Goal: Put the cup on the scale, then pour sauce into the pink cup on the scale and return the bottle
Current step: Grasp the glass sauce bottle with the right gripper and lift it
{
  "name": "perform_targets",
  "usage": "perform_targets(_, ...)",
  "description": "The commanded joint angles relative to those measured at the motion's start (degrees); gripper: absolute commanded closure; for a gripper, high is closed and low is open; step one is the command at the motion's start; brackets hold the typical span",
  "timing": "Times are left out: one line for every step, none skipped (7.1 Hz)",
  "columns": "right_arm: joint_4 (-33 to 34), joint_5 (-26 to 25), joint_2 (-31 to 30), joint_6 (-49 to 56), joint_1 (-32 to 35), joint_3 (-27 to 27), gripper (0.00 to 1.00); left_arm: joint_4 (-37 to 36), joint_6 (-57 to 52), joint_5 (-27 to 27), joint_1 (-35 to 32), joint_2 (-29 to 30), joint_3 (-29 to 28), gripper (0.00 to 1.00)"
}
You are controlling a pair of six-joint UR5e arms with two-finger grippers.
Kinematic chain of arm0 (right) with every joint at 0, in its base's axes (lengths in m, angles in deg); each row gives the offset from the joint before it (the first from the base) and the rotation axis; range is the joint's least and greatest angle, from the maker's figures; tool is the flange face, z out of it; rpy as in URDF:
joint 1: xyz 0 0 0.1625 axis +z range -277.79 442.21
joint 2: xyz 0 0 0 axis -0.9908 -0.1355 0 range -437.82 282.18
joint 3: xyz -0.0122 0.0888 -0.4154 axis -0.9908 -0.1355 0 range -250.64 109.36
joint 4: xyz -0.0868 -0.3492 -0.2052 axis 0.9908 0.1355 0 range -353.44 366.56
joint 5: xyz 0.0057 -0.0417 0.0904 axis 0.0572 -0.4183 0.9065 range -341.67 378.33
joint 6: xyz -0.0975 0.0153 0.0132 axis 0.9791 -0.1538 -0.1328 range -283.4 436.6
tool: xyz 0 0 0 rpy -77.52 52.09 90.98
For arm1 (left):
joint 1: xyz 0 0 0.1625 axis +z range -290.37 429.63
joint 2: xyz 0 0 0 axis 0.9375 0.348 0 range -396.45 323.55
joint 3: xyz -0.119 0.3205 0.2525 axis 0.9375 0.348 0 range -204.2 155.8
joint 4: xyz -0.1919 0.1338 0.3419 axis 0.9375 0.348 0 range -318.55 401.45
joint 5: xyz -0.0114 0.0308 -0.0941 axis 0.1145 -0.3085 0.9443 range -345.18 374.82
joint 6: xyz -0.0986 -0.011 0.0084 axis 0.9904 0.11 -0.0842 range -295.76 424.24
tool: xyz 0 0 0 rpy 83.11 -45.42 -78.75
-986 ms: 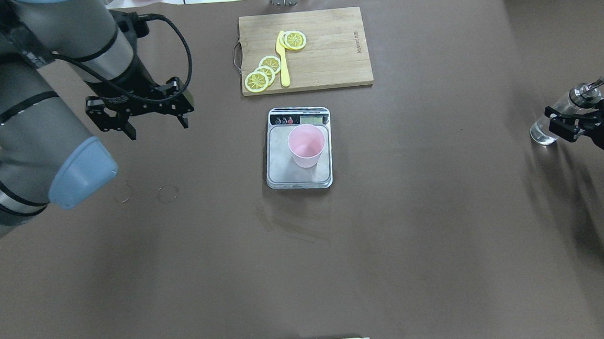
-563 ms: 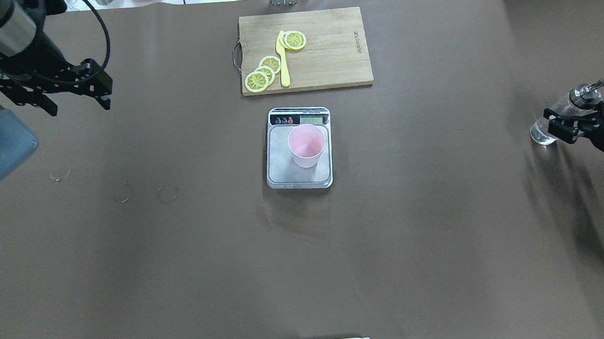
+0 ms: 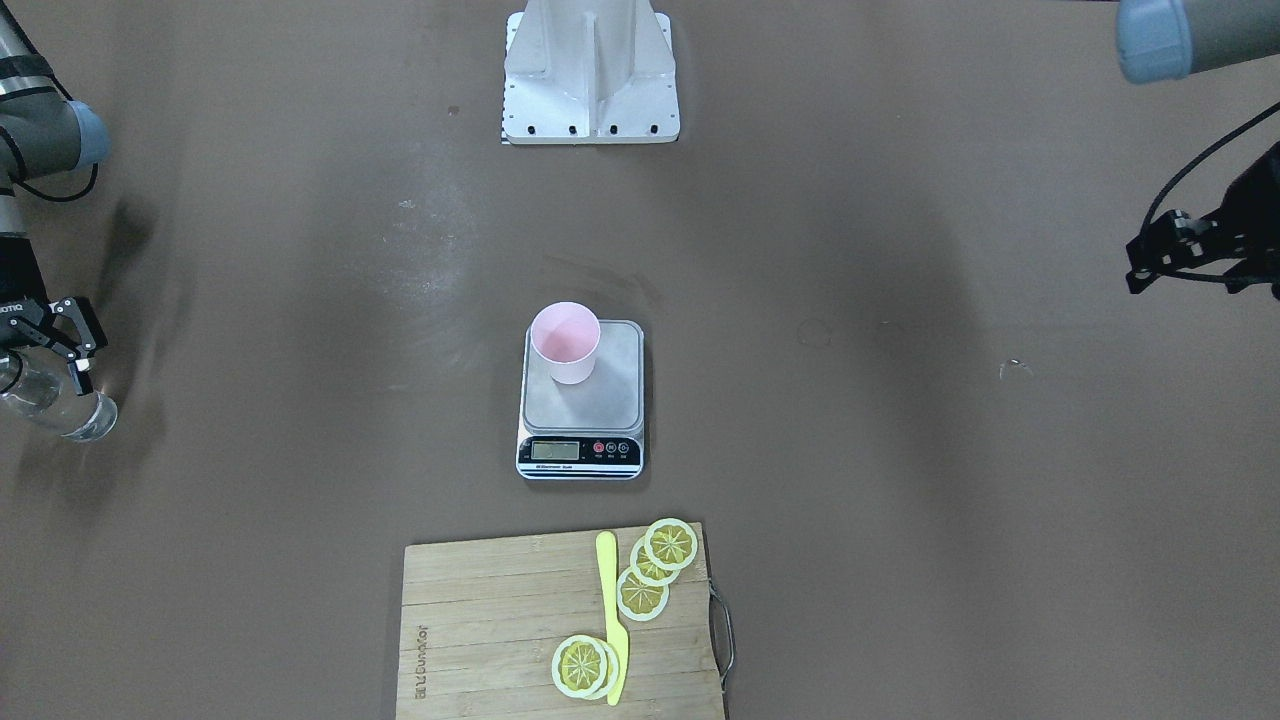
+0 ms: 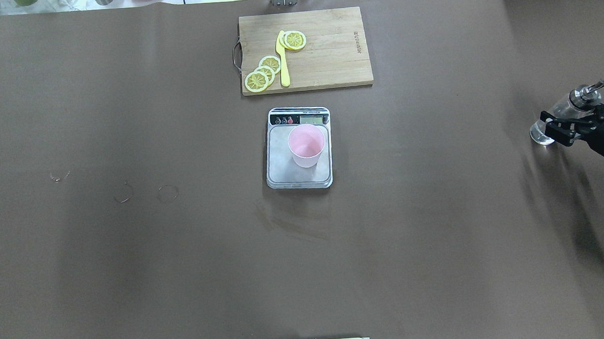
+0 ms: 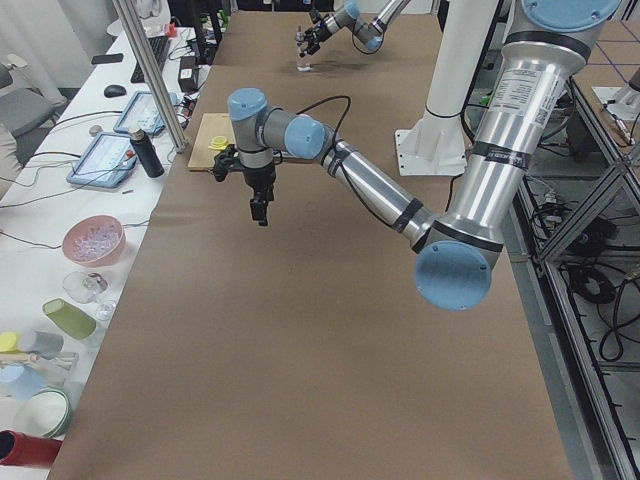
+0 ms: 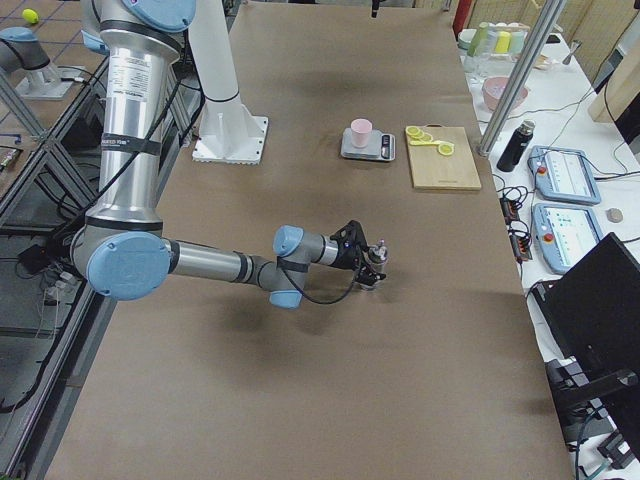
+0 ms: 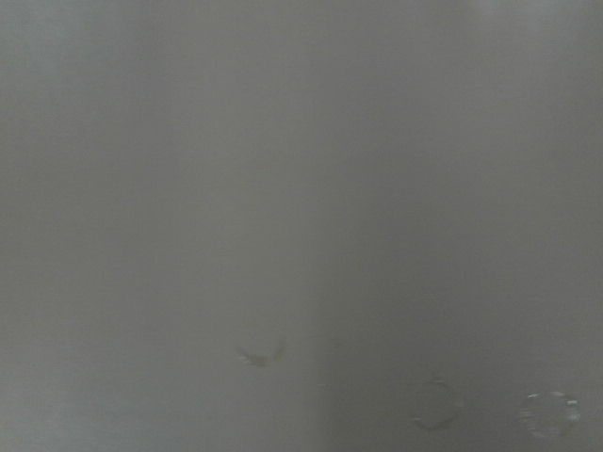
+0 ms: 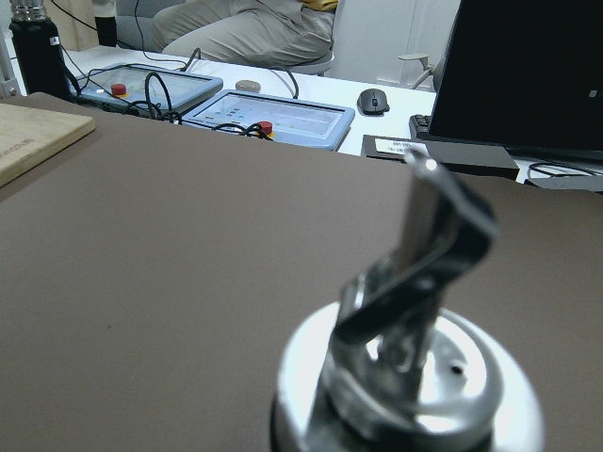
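The pale pink cup (image 4: 306, 145) stands upright on the scale (image 4: 299, 179) at mid-table; both also show in the front view, the cup (image 3: 566, 343) on the scale's platform (image 3: 612, 400). The clear bottle (image 4: 539, 135) with a metal pour spout stands on the table at the far right. My right gripper (image 4: 555, 127) is open, with its fingers on either side of the bottle's body (image 3: 65, 415). The right wrist view shows the spout (image 8: 415, 311) close up. My left gripper (image 3: 1190, 270) is open and empty, high at the far left edge.
A wooden cutting board (image 4: 326, 58) with lemon slices (image 4: 263, 73) and a yellow knife (image 4: 283, 60) lies beyond the scale. The robot's base plate (image 3: 590, 70) is at the near edge. Faint ring marks (image 4: 167, 193) lie on the brown table at the left.
My left arm has drawn back to the left, nearly out of the overhead view. My right gripper has stayed almost still around the bottle. Cup, scale and bottle have not moved.
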Motion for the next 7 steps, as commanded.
perform_targets(-0.69, -0.07, -0.98, -0.01, -0.47, 0.14, 0.02, 0.52, -9.73, 1.26, -6.88, -6.22, -0.84, 0.04)
perform_targets(-0.96, -0.07, -1.59, -0.10, -0.56, 0.14, 0.26, 0.52, -13.16, 1.44, -10.12, -7.29, -2.59, 0.04)
perform_targets(-2.18, 0.02, -2.04, -0.79, -0.65, 0.05, 0.64, 0.78, -13.71, 3.27, -11.80, -9.47, -3.30, 0.03)
perform_targets(-2.20, 0.02, -2.04, -1.15, -0.74, 0.05, 1.00, 2.09, -13.81, 3.73, -12.34, -10.63, -3.83, 0.03)
perform_targets(-2.20, 0.28, -1.95, -0.46, -0.65, 0.49, 1.00, 5.23, -14.07, 3.47, -12.43, -13.51, -4.27, 0.03)
perform_targets(-1.15, 1.24, -1.95, -0.28, -0.39, 2.76, 1.00, 11.53, -13.90, 3.73, -12.44, -16.67, -6.10, 0.03)
perform_targets(2.86, 3.68, -2.04, 1.03, 1.88, 7.13, 1.00, 16.73, -13.90, 3.82, -12.52, -19.92, -6.99, 0.03)
